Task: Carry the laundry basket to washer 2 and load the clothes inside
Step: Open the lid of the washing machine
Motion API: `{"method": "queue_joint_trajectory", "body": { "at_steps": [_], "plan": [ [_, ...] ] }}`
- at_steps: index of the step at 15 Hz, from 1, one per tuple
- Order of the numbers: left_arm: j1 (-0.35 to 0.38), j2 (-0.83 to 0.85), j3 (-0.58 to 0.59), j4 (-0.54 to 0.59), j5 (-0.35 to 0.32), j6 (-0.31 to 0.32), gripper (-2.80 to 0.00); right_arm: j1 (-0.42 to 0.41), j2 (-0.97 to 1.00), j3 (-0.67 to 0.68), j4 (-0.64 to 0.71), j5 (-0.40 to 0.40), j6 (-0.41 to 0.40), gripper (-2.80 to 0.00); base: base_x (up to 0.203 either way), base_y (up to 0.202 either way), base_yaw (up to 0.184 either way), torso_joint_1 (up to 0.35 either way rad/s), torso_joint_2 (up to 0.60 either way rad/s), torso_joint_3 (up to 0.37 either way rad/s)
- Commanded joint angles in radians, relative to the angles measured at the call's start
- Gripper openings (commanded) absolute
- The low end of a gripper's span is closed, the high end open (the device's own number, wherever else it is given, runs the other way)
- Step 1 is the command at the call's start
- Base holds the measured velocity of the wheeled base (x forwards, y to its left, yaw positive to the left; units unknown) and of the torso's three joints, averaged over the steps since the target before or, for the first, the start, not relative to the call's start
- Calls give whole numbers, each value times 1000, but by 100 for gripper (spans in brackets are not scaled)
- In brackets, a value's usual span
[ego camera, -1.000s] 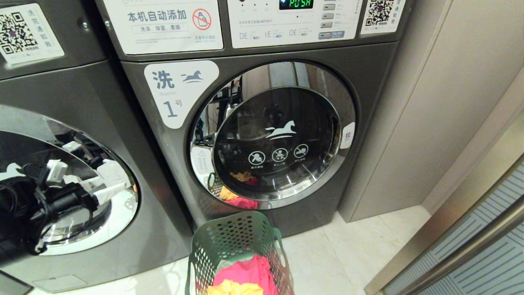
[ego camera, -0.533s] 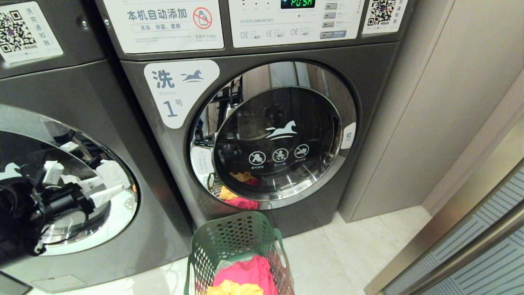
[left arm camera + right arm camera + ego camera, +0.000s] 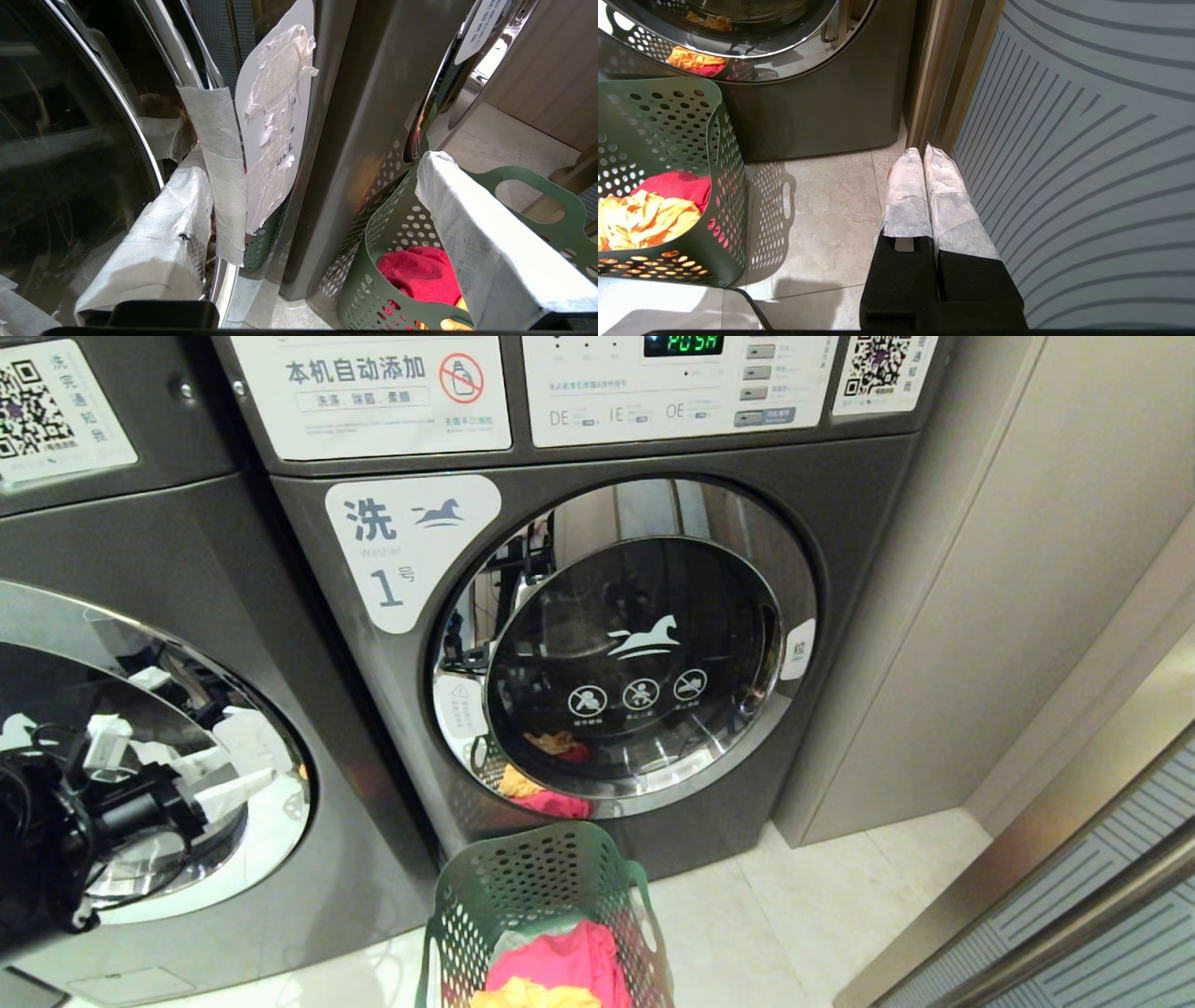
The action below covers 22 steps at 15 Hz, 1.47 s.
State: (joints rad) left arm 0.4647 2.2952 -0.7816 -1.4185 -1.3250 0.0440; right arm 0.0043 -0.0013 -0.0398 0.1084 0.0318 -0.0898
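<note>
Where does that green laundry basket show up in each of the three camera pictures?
Head view: basket at bottom centre, on the floor before the washer marked 1.
Left wrist view: basket at lower right, partly behind one padded finger.
Right wrist view: basket at the left edge.
Shared landmark: the pink-red garment inside it, seen in all three.

Cut off and hidden

The left washer [image 3: 140,728] runs off the head view's left edge, its number label unseen; the laundry basket [image 3: 523,887] is cropped below, its clothes [image 3: 560,961] partly hidden.
</note>
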Motion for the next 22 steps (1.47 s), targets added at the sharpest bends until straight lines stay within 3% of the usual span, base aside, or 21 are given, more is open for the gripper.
{"method": "queue_joint_trajectory", "body": {
  "at_steps": [1, 9, 15, 18, 22],
  "plan": [
    [-4, -9, 41, -23, -47, -1, 0, 0, 1, 0, 1, 2, -1, -280, 0, 0, 0, 0, 0, 0],
    [12, -28, 136, -69, -89, 3, 0, 2, 1, 0, 1, 1, -1, -280, 0, 0, 0, 0, 0, 0],
    [57, -33, 190, -86, -187, 26, 0, 0, 1, 0, 1, 0, -1, -280, 0, 0, 0, 0, 0, 0],
    [69, -31, 186, -86, -164, 28, 0, 0, 1, 0, 1, 0, -1, -280, 0, 0, 0, 0, 0, 0],
    [163, -71, 192, -82, -137, 21, 0, 0, 1, 0, 1, 0, -1, -280, 0, 0, 0, 0, 0, 0]
  ]
}}
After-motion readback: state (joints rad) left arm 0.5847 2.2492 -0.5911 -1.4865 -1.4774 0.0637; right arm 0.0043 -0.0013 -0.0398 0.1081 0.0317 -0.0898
